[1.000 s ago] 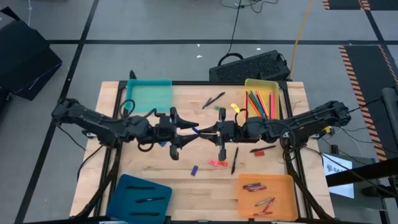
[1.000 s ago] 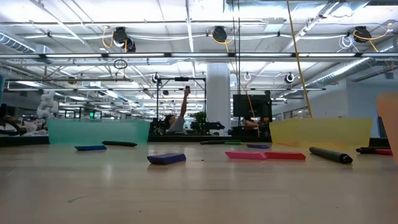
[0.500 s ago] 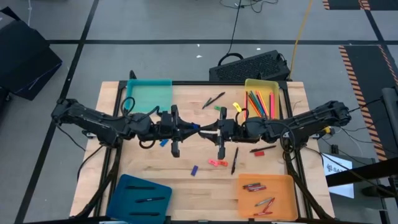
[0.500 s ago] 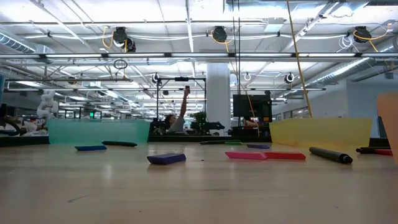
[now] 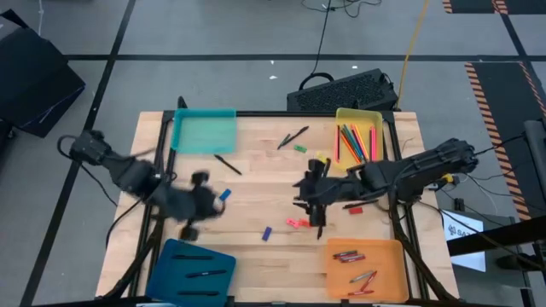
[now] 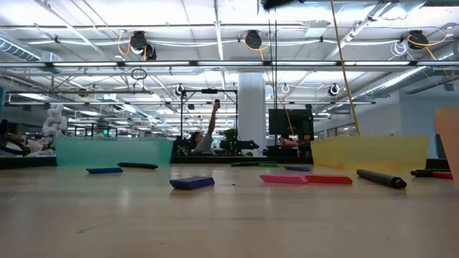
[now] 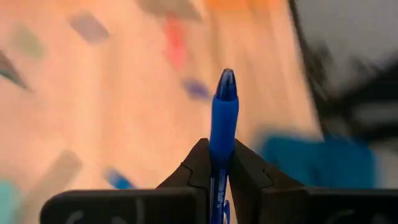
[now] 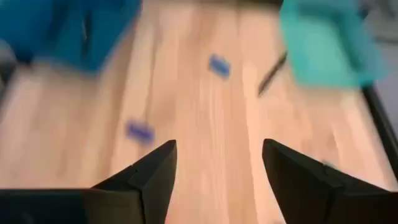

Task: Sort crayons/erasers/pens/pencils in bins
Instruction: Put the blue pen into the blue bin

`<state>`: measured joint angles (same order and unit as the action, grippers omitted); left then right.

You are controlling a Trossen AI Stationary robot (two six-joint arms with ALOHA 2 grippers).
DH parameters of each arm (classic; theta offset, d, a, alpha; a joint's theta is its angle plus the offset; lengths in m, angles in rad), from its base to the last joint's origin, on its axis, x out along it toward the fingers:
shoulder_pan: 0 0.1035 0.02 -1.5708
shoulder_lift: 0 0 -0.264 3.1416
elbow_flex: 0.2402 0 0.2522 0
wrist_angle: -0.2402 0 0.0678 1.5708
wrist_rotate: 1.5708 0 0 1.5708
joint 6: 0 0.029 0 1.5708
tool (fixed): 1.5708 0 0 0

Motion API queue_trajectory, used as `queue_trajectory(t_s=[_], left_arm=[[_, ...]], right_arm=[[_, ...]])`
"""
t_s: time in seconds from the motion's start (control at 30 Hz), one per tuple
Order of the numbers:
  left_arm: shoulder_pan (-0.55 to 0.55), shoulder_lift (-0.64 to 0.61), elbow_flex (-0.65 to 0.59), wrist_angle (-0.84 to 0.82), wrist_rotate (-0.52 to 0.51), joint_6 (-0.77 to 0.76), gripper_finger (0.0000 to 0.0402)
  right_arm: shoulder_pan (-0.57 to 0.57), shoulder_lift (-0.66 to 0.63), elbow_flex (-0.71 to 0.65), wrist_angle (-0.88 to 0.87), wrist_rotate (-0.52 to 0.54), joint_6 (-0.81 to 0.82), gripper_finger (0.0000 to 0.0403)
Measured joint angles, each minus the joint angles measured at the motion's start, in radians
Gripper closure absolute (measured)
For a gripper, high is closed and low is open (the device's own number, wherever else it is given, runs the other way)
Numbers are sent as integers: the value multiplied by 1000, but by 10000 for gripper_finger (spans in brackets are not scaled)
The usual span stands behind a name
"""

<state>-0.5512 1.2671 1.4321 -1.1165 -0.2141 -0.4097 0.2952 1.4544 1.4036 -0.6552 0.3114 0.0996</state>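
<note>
My left gripper (image 5: 207, 210) hovers over the table's near left, just beyond the dark blue bin (image 5: 192, 271), shut on a blue pen (image 7: 224, 106). My right gripper (image 5: 309, 194) stands open right of the table's middle, nothing between its fingers (image 8: 155, 177). The yellow bin (image 5: 359, 115) holds pencils (image 5: 354, 141). In the orange bin (image 5: 367, 266) lie crayons (image 5: 348, 255). The teal bin (image 5: 205, 132) stands far left. Loose pens (image 5: 227, 165) (image 5: 293, 136) (image 5: 322, 222) and erasers (image 5: 267, 232) (image 5: 297, 223) (image 5: 356, 209) lie flat on the wood. My left gripper pinches the blue pen's barrel (image 7: 217, 163) between its two fingers. The pen lies along the fingers, its rounded end (image 7: 226, 81) sticking out past the fingertips. It is lifted clear of the table.
A blue eraser (image 5: 223, 194) lies close to my left gripper, and a green one (image 5: 300, 149) lies near the far middle. The dark blue bin holds three dark pens (image 5: 203, 273). A black case (image 5: 341, 89) sits beyond the far edge. Bare wood lies at the middle.
Both grippers stood tip to tip over the table's middle with the blue pen between them. My left gripper has since swung fast toward the near-left, toward the dark blue bin, taking the pen along. My right gripper has drawn back toward the right and near edges.
</note>
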Motion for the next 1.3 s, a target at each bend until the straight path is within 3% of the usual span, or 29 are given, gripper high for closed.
queue_trajectory(t_s=[0.23, 0.33, 0.5, 0.63, 0.83, 1.1, 1.3], left_arm=[[-270, 78, -152, 0, 210, -338, 371], [-336, 157, -200, 77, 264, -360, 371], [-380, 317, -217, 175, 322, -333, 371], [-387, 411, -218, 217, 325, -329, 371], [-390, 422, -218, 262, 286, -330, 371], [-386, 441, -254, 269, 270, -277, 358], [-368, 500, -298, 315, 282, -280, 352]], right_arm=[[39, 106, 2, -192, -209, -12, 188], [40, 160, 2, -299, -271, -98, 194], [32, 250, -21, -441, -287, -411, 196], [15, 293, -88, -420, -289, -590, 196], [-46, 306, -248, -313, -286, -762, 205], [-72, 300, -378, -100, -281, -906, 239], [-72, 300, -432, -55, -279, -931, 268]])
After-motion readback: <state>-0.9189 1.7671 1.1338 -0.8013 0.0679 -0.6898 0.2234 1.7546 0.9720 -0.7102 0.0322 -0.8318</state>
